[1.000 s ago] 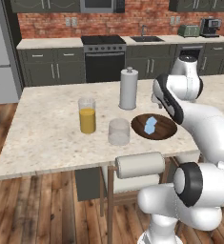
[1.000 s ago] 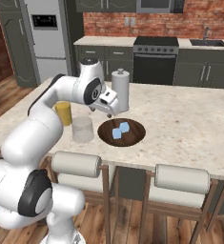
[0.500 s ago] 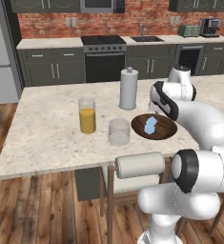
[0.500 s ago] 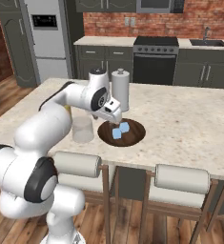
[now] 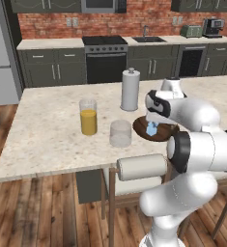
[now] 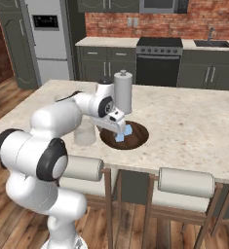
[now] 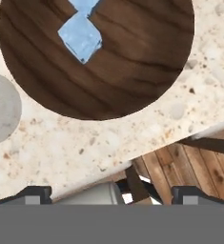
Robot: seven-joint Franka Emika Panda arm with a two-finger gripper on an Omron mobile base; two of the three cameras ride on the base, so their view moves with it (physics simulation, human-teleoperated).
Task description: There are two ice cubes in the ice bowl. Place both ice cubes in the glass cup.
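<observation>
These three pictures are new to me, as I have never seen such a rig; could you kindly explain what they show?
A white robot arm in a rendered kitchen. Two pictures come from cameras behind it, left and right; the third looks down from its hand. On the counter lie a dark wooden ice bowl with two pale-blue ice cubes, an empty glass cup, a juice glass and a white canister. The tool hangs open over the bowl and holds nothing.

Two pale-blue ice cubes [image 7: 80, 38] touching corner to corner inside the shallow dark wooden bowl [image 7: 132, 71], bowl flat near the counter [image 5: 47, 130] edge, short clear glass cup [image 5: 120, 133] upright and empty just beside it
</observation>
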